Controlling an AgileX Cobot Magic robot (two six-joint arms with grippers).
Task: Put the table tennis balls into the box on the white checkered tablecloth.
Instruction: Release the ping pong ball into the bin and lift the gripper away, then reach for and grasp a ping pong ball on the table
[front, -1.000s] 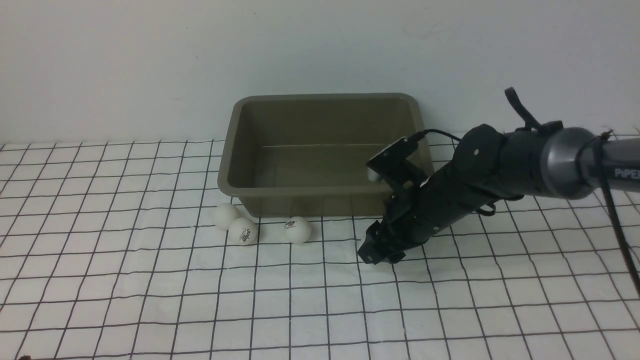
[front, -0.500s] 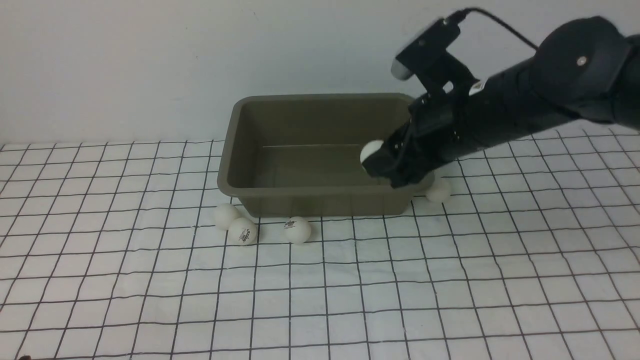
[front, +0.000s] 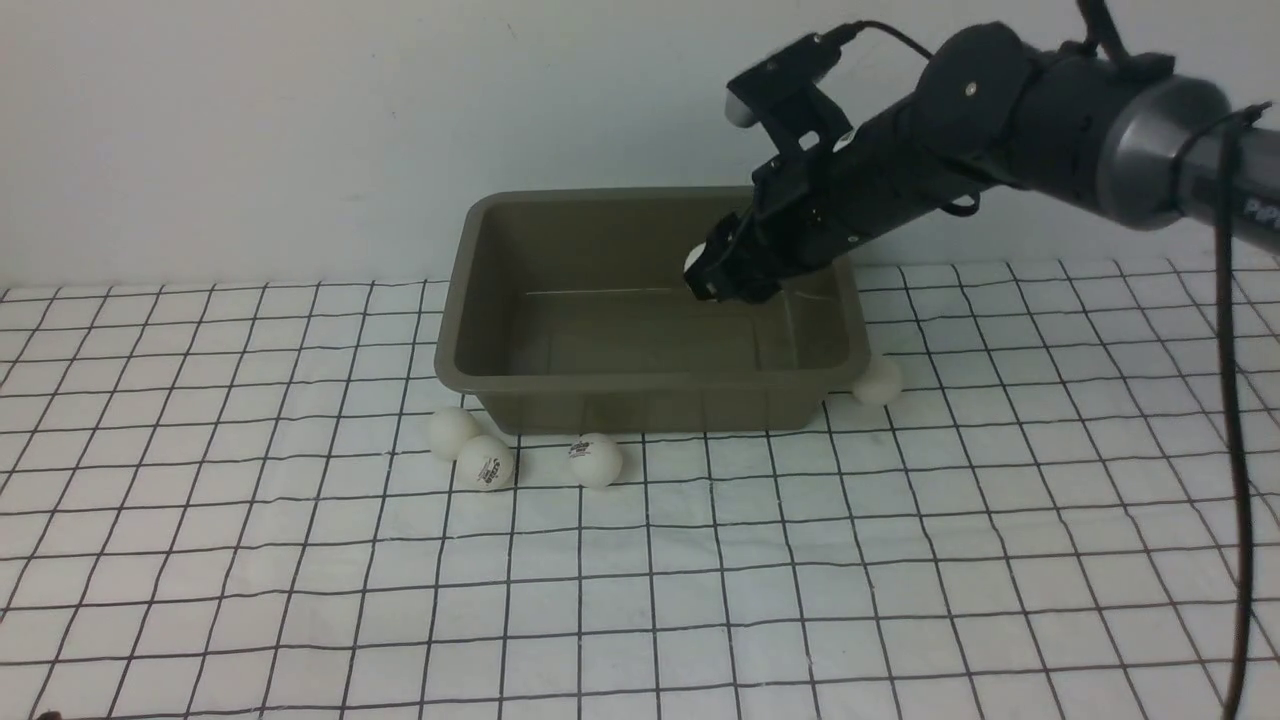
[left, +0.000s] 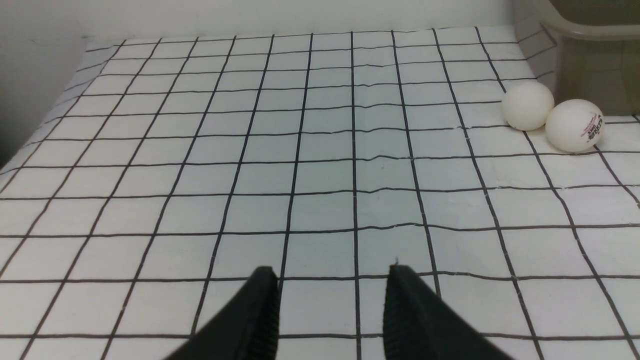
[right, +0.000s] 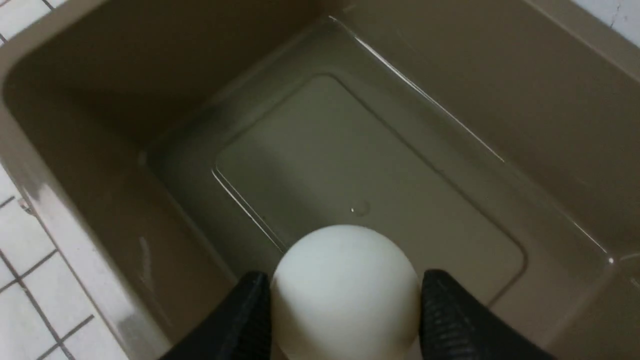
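Observation:
The olive-grey box (front: 455, 340) stands on the white checkered tablecloth (front: 640, 600) at the back centre. My right gripper (front: 705, 275) hangs above the box's inside, right of its middle, shut on a white table tennis ball (right: 345, 290); the wrist view shows the box floor (right: 375, 165) below it with nothing on it. Three balls (front: 451, 431) (front: 486, 462) (front: 596, 459) lie on the cloth along the box's front left. Another ball (front: 878, 380) rests against its right front corner. My left gripper (left: 332, 280) stands low over bare cloth, fingers apart, nothing between them.
A plain white wall runs behind the box. In the left wrist view two balls (left: 527, 105) (left: 574, 125) lie beside the box's corner (left: 595, 65), well off from the gripper. The right arm's cable (front: 1235, 400) hangs down at the far right.
My right gripper has lifted a ball from the cloth by the box's front right corner, up over the rim, to above the box's inside. The ball by the right corner has come into view.

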